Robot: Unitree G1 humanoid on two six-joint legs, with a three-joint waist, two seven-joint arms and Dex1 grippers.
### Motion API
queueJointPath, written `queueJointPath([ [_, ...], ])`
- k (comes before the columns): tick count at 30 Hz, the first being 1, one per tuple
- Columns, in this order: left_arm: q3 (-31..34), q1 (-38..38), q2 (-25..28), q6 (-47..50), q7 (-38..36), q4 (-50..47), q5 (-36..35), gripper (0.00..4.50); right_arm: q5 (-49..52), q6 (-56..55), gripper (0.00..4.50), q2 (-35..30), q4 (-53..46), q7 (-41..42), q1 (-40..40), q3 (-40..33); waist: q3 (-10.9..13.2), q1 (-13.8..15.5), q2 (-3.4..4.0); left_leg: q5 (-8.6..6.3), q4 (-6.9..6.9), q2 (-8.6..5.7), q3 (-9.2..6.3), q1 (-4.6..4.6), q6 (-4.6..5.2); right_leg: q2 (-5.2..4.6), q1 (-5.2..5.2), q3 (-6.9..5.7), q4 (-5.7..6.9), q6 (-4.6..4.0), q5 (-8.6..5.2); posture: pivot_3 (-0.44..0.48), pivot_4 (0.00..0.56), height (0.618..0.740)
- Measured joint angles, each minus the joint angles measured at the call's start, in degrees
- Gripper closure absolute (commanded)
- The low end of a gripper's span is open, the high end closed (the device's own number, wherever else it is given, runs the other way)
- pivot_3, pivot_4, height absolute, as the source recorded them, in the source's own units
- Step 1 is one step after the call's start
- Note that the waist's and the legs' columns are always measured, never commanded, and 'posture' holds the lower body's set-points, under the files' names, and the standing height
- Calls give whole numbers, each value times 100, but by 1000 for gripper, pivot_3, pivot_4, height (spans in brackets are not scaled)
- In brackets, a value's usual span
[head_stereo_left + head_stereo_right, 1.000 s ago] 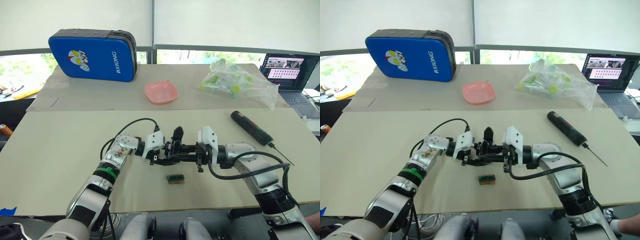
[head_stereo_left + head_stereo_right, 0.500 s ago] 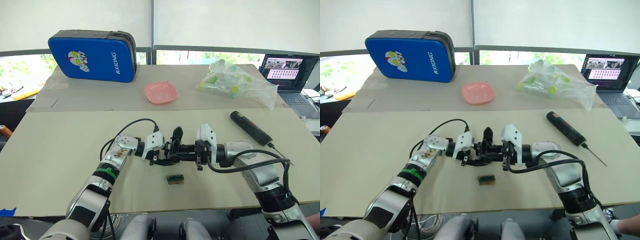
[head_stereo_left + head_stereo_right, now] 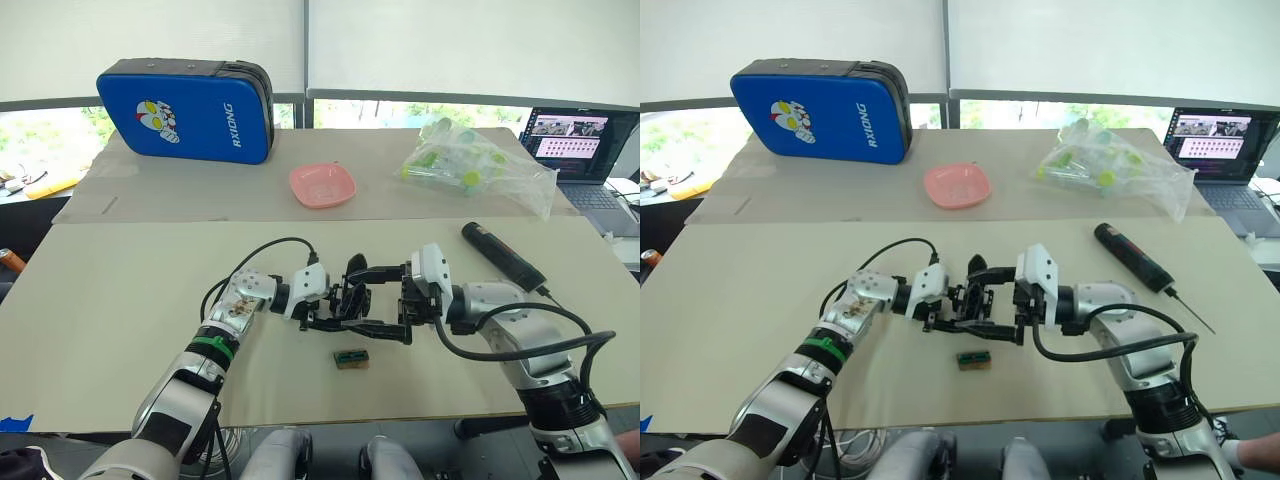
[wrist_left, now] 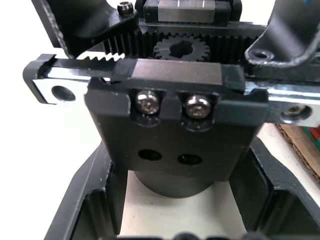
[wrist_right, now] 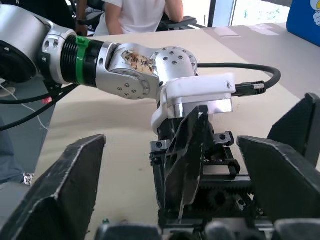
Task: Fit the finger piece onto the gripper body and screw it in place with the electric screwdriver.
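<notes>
The gripper body (image 3: 340, 297), a small black mechanism with a toothed rack and gear (image 4: 180, 49), is held just above the table's middle. My left gripper (image 3: 330, 306) is shut on it from the left. Two pointed black fingers stick out from the body. My right gripper (image 5: 171, 141) is open, its two fingers spread wide on either side of the body without touching it. I cannot tell the finger piece apart from the body here. The electric screwdriver (image 3: 503, 257) lies on the table to the right, beyond my right arm.
A small green-and-brown block (image 3: 351, 357) lies just in front of the grippers. A pink bowl (image 3: 322, 184), a blue case (image 3: 187, 110) and a bag of plastic items (image 3: 475, 165) sit at the back. A laptop (image 3: 580, 140) stands far right. A seated person (image 5: 145, 12) shows beyond the table.
My right gripper has opened wide from shut and drawn back slightly to the right. The left gripper and the body have stayed in place.
</notes>
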Motion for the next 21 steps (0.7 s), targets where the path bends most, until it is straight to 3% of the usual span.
queueJointPath([
  [3, 11, 0, -13, -37, 23, 29, -1, 2195, 222, -5, 11, 6, -156, 47, 2, -176, 0, 2, 0, 0, 0, 0, 0, 0, 0, 0, 1, 0, -1, 0, 0, 0, 150, 740],
  [5, 26, 2, -37, 8, 44, 39, -9, 1175, 332, -23, 0, 13, -261, 51, 3, -277, 0, 9, 0, 0, 0, 0, 0, 0, 0, -1, 3, -1, -5, 0, 0, 0, 150, 740],
  [8, 92, 33, -44, 51, 184, 126, -4, 54, 493, -42, 0, 9, -448, 54, 68, -394, 0, 15, -1, 0, 0, 0, -1, -3, 0, -1, 2, -3, -7, 0, 0, 0, 150, 740],
  [14, 193, 162, 175, 54, 90, -18, -125, 54, 833, 30, 0, -184, -1054, -119, 380, -822, 0, -2, 0, -2, -9, 0, -1, -7, 2, -3, -3, 0, -12, 0, 0, 0, 150, 740],
  [21, 722, 1049, 1251, 793, -506, -1142, -869, 54, 1356, 230, 0, -596, -1801, -795, 1687, -2412, 0, -7, 0, 1, -46, 1, -1, -5, -3, -6, -11, 9, -26, -1, 0, 0, 150, 740],
])
